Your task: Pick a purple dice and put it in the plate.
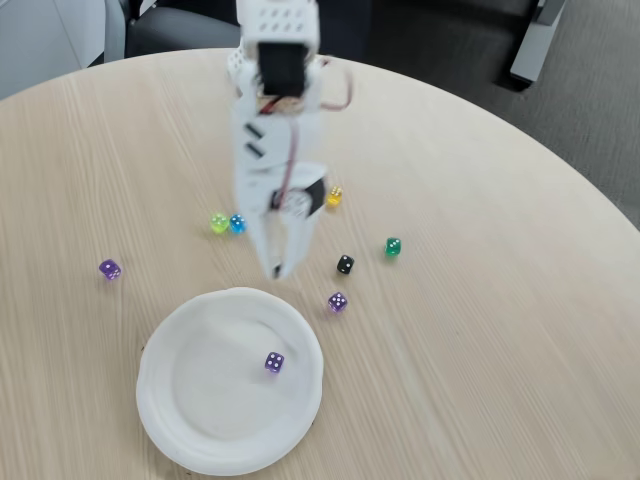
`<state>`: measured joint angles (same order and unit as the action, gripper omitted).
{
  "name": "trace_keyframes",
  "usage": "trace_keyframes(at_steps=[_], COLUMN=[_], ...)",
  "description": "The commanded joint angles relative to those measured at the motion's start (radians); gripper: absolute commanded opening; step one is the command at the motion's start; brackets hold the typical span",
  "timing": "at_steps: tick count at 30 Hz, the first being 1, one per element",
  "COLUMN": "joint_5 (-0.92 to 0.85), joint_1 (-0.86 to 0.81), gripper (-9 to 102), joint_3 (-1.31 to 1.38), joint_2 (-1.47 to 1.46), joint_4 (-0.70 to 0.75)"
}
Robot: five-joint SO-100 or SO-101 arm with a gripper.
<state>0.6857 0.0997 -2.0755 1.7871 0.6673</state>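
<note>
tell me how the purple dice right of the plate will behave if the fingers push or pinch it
The purple dice is a tiny cube lying flat on the smooth wooden table, so a push would probably slide or tumble it. It looks like glossy hard plastic, so it is likely light, stiff, and could squirt out of an off-centre pinch.

Even soft overhead light, faint shadows, end effector (279, 268) motion-blurred, table (480, 300) fairly sharp, no glare

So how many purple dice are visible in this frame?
3. One purple die lies inside the plate, a second sits on the table just right of the plate, a third far left. The arm could hide others.
</note>
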Motion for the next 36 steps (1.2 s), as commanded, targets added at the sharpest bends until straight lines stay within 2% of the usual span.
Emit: trace_keyframes(at_steps=[1, 6, 11, 25, 29, 36], joint_5=[0.048, 0.080, -0.006, -0.350, -0.417, -0.554], joint_1=[0.043, 0.092, 0.077, 0.074, 0.072, 0.074], gripper=[0, 0, 0, 0, 0, 0], joint_3=[0.005, 0.003, -0.032, -0.675, -0.799, -0.905], joint_2=[0.091, 0.201, 0.370, 1.299, 1.410, 1.410], joint_4=[0.107, 0.275, 0.357, 0.364, 0.365, 0.368])
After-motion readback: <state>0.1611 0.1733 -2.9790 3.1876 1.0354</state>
